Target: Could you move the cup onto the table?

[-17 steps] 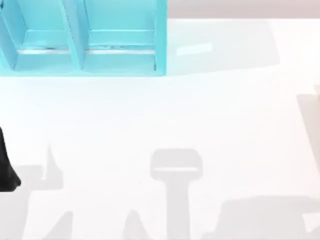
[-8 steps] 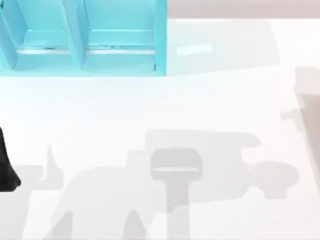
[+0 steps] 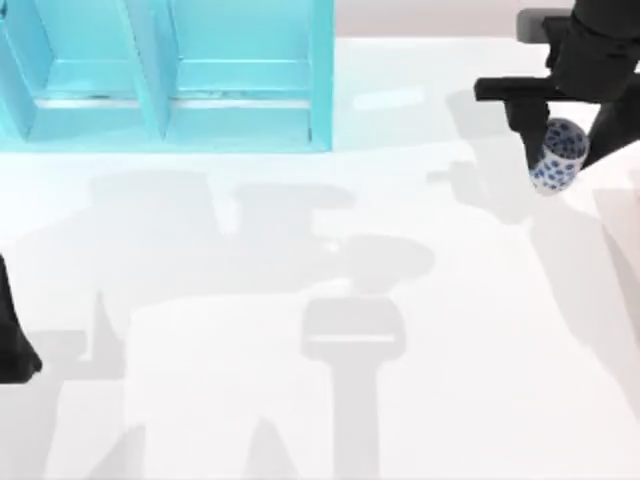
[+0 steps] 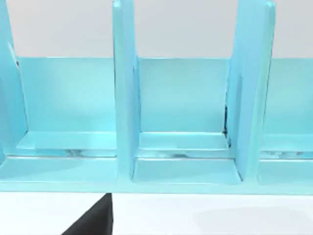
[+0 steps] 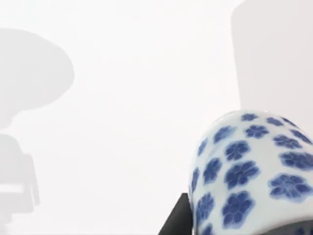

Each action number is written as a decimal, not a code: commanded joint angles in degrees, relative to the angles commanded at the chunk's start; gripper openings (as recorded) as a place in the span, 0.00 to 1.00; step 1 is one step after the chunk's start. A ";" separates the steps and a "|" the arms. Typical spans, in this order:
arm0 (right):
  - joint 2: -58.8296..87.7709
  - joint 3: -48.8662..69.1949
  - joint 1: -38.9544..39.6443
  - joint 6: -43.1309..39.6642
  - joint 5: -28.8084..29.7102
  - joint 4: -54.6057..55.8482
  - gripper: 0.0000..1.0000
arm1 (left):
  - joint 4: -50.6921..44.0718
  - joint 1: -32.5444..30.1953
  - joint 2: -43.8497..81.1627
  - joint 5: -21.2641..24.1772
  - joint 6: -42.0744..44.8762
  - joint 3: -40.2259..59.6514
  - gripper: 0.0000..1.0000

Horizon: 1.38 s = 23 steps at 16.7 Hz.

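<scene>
Right jaws (image 3: 556, 150) grip the cup (image 3: 556, 157), carried above the table (image 3: 400, 400), axis tilted toward the table's left.

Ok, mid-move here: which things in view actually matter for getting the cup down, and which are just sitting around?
In the job:
- cup, blue-flowered, held by the right gripper above the table's right side
- table, the white surface it goes onto

Just there:
- turquoise shelf unit at the top view's upper left
- left arm, parked at the left edge
</scene>
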 joint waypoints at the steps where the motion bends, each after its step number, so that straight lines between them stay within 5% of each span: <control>1: 1.38 1.48 1.23 1.21 0.00 -0.18 0.00 | 0.00 0.00 0.00 0.00 0.00 0.00 1.00; 21: 2.28 -12.47 2.40 2.36 0.01 14.58 0.00 | 0.00 0.00 0.00 0.00 0.00 0.00 1.00; 23: 2.28 -12.47 2.40 2.36 0.01 14.58 0.15 | 0.00 0.00 0.00 0.00 0.00 0.00 1.00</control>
